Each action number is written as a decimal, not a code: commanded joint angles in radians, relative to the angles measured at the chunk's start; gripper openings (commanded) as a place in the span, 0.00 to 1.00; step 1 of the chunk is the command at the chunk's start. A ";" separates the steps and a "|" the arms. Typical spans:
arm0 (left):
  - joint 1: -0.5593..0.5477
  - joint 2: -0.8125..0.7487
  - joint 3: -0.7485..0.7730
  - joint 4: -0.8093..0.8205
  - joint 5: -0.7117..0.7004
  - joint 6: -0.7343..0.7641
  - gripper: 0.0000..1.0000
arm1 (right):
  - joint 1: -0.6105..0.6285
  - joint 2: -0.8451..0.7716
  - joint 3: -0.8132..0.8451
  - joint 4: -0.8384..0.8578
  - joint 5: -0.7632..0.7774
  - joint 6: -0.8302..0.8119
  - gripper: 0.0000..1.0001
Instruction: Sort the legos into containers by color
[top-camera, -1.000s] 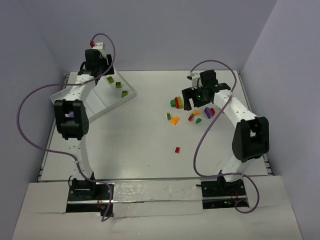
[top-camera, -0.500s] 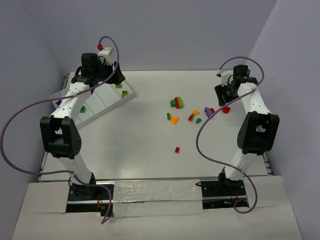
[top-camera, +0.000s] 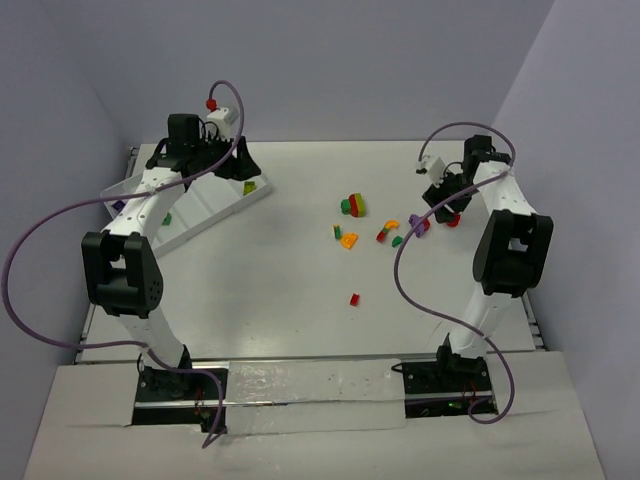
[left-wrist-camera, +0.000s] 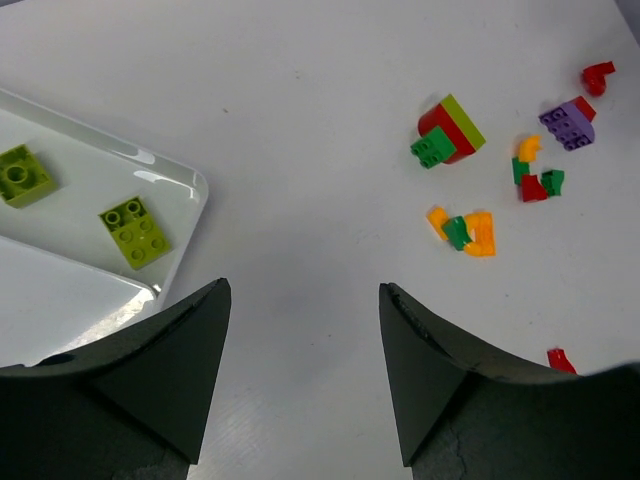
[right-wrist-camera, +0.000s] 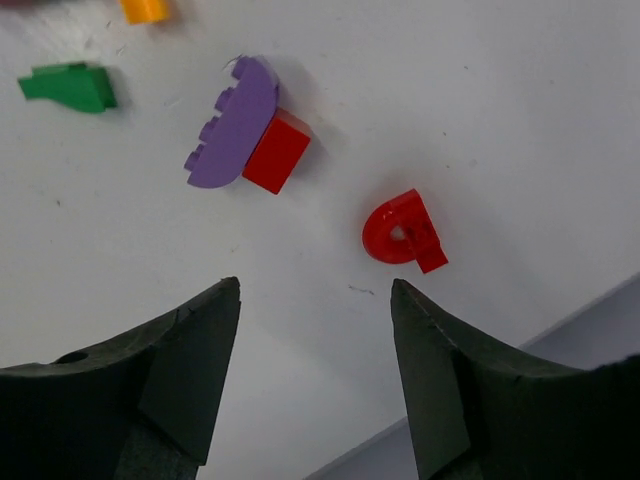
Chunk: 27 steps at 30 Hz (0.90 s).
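The legos lie loose mid-table: a red, lime and green stack (top-camera: 352, 205), an orange piece (top-camera: 348, 239), a purple piece (top-camera: 418, 222) and a lone red one (top-camera: 354, 299). In the right wrist view the purple piece (right-wrist-camera: 232, 125) touches a red brick (right-wrist-camera: 277, 150). A red rounded piece (right-wrist-camera: 402, 230) lies just ahead of my open, empty right gripper (right-wrist-camera: 315, 290). The containers are one white tray (left-wrist-camera: 185, 185) with three lime bricks (left-wrist-camera: 135, 232) in it. My left gripper (left-wrist-camera: 305, 290) hangs open and empty beside the tray's corner.
The tray (top-camera: 205, 205) sits at the far left and also holds a green brick (top-camera: 165, 217) and a purple one (top-camera: 118, 204). The table's right edge (right-wrist-camera: 500, 425) runs close under my right gripper (top-camera: 441, 197). Purple cables loop off both arms.
My right arm has swung from over the pile to the far right, near the red rounded piece. My left gripper has shifted from over the tray to its right corner.
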 joint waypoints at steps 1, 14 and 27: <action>-0.005 -0.017 0.041 -0.011 0.110 0.006 0.71 | -0.018 0.056 0.097 -0.130 -0.076 -0.378 0.77; -0.004 0.000 0.056 -0.031 0.088 -0.003 0.71 | 0.070 0.199 0.147 -0.167 -0.021 -0.523 0.96; -0.004 0.017 0.084 -0.058 0.059 -0.001 0.71 | 0.129 0.257 0.115 -0.132 -0.001 -0.528 0.89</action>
